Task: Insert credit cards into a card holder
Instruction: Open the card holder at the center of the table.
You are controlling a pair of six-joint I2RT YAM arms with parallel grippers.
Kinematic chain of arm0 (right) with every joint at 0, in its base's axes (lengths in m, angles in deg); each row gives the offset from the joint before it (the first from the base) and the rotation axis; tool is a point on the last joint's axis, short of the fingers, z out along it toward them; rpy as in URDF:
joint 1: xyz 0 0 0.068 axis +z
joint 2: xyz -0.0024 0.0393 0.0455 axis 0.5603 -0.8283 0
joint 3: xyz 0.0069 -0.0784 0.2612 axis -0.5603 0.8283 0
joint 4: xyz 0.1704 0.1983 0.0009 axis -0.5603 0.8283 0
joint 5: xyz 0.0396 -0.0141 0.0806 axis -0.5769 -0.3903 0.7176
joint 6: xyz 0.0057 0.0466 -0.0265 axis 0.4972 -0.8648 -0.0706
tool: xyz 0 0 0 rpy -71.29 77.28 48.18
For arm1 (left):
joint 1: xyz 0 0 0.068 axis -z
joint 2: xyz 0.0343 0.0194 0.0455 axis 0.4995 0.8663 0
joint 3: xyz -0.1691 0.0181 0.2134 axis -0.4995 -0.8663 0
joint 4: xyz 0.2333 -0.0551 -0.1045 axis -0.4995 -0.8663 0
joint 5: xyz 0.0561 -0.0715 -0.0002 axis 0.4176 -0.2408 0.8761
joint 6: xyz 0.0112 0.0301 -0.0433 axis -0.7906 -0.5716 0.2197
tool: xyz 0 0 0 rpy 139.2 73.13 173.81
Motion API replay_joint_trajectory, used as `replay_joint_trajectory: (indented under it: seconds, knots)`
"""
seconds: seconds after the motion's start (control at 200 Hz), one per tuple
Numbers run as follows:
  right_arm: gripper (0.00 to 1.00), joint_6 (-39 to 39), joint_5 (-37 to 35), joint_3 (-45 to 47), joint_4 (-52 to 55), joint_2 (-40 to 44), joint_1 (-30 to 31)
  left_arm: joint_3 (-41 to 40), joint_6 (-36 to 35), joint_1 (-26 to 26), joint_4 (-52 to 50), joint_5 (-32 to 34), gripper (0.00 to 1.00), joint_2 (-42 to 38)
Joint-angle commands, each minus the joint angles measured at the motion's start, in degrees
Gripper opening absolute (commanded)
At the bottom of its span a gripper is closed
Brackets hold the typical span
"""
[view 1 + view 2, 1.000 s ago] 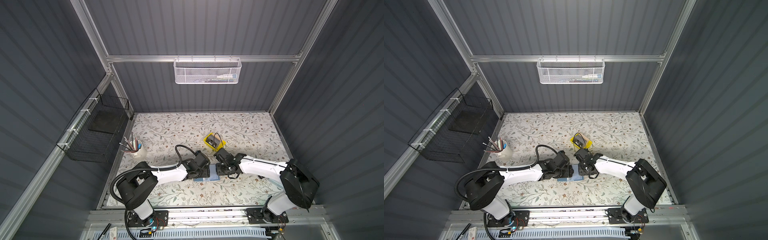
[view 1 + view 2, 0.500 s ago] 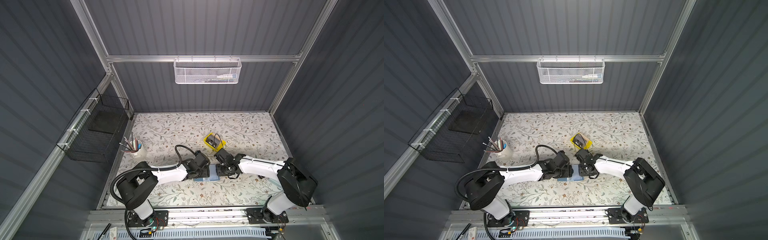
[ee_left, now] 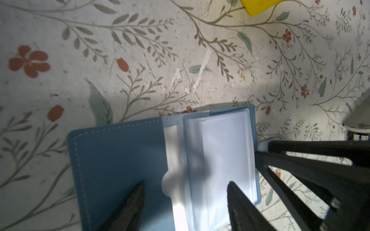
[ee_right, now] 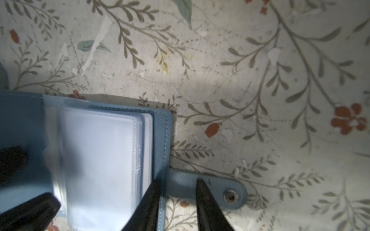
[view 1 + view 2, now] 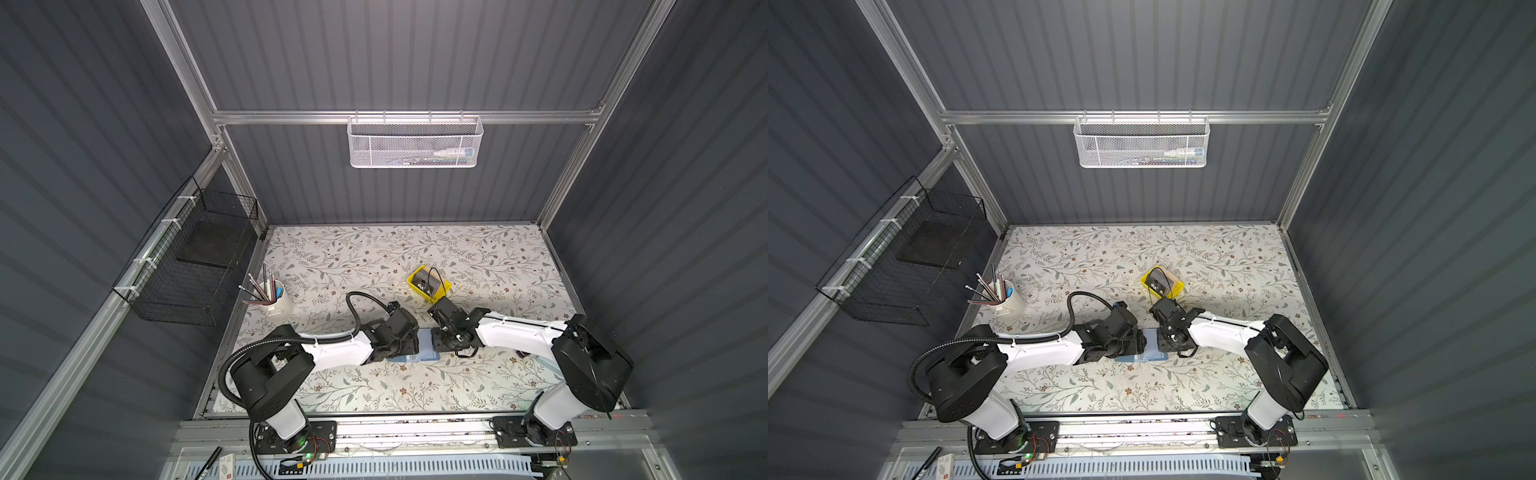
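Two covers of the holder [image 3: 120, 160] lie spread flat on the table [image 5: 332, 257] between the arms, clear sleeves [image 3: 220, 150] facing up. Left jaws are spread, one tip on the blue cover and the other on the sleeves. Right jaws stand narrowly apart over the cover edge and strap [image 4: 210, 190], pinching nothing. In the last second only the right arm crept slightly inward. So the holder looks pinned but not yet loaded: the cards [image 5: 428, 283] sit in the tray [image 5: 419, 291] nearby.

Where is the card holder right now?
In both top views the card holder lies open on the table, front middle, between the left gripper and right gripper; the yellow tray sits just behind it.
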Motion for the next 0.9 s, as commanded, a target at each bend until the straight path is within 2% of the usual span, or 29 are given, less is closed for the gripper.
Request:
replay_joint_trajectory:
  seconds: [0.0,0.185,0.39,0.7,0.896]
  knots:
    - [0.33,1.4,-0.5,-0.4,-2.7,0.6,-0.1,-2.5,1.4,0.1,-2.9,0.5,0.66,-1.1]
    - [0.33,3.3,0.5,0.0,-4.9,5.0,-0.6,-2.4,1.0,0.0,-1.1,0.1,0.66,-4.4]
    - [0.38,4.9,1.5,0.8,-6.7,10.5,-2.2,-2.8,-0.5,-1.1,2.3,-1.2,0.68,-8.7]
    - [0.52,8.0,7.8,1.7,-7.9,15.9,-11.2,-2.8,-5.9,-7.6,4.5,-5.5,0.68,-11.1]
    - [0.61,11.8,10.2,0.5,-8.2,16.0,-16.7,-1.1,-8.8,-11.5,6.0,-7.1,0.67,-9.2]
